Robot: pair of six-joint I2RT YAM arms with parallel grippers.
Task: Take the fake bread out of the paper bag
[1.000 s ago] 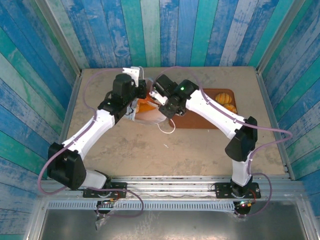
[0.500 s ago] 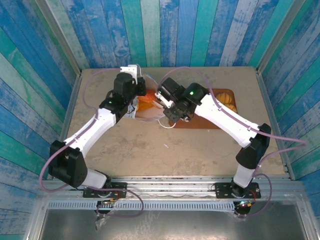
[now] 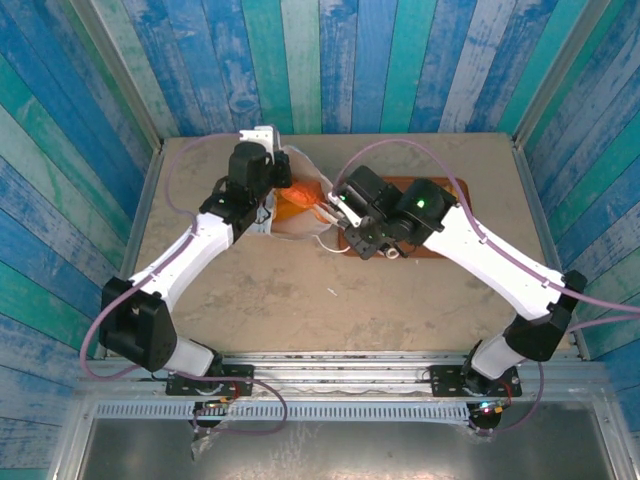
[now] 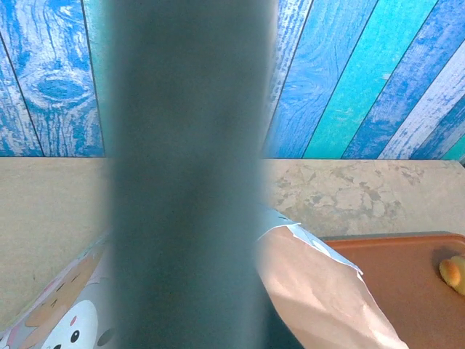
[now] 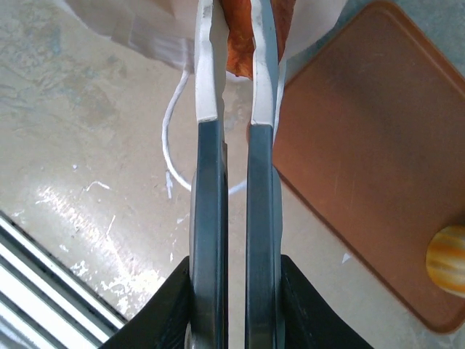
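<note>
Orange bread point(image 5: 238, 54) inside the paper bag point(image 3: 298, 230) had just been clamped by the right jaws, left jaws together; withdrawal due.

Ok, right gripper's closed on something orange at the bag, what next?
Probably draw the right gripper back toward the tray, lifting slightly. It pinches an orange bread piece at the paper bag mouth, with the left gripper shut at the bag's edge.
</note>
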